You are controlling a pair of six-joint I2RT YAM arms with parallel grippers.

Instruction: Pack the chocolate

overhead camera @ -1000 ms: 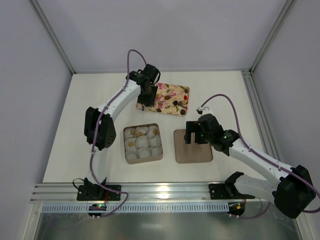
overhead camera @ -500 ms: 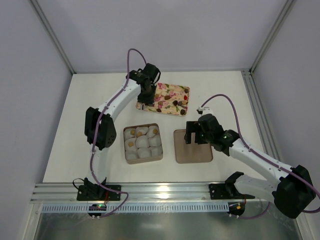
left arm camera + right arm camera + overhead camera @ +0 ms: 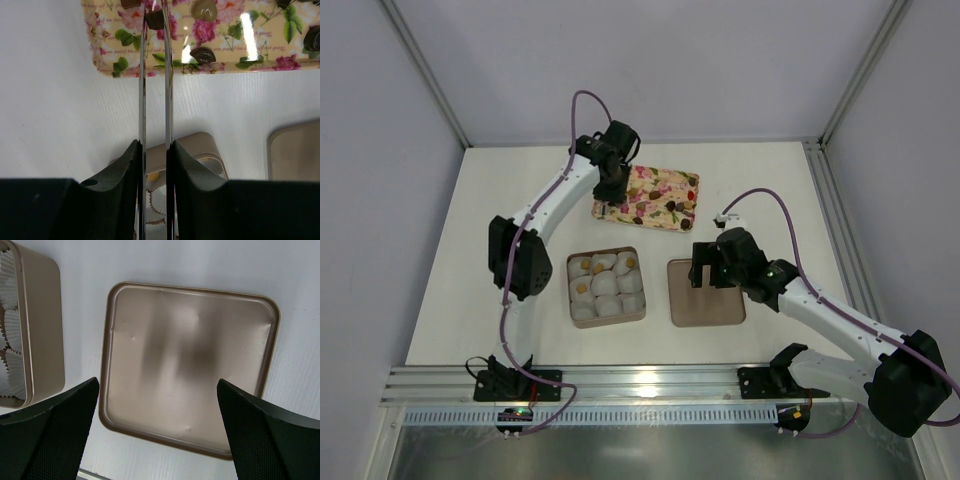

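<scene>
Over the floral-patterned rectangular tray [image 3: 250, 47] at the far side of the white table [image 3: 520, 200], your left end effector [image 3: 155, 7] gripped one dark brown chocolate piece [image 3: 155, 20]. Other chocolate pieces [image 3: 202, 54] lay on the tray. Tan-gold chocolate pieces [image 3: 584, 266] sat in the square brown box [image 3: 605, 318]. Your right end effector [image 3: 159, 434] hung wide open above the flat brown square lid [image 3: 190, 330].

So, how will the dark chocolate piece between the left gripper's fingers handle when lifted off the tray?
The dark chocolate piece looks small and solid: probably light and stiff. The fingers of the left gripper are thin blades, so it may twist or slip. A neighbouring piece on the tray shines, hinting at a smooth, easily marked surface.
</scene>
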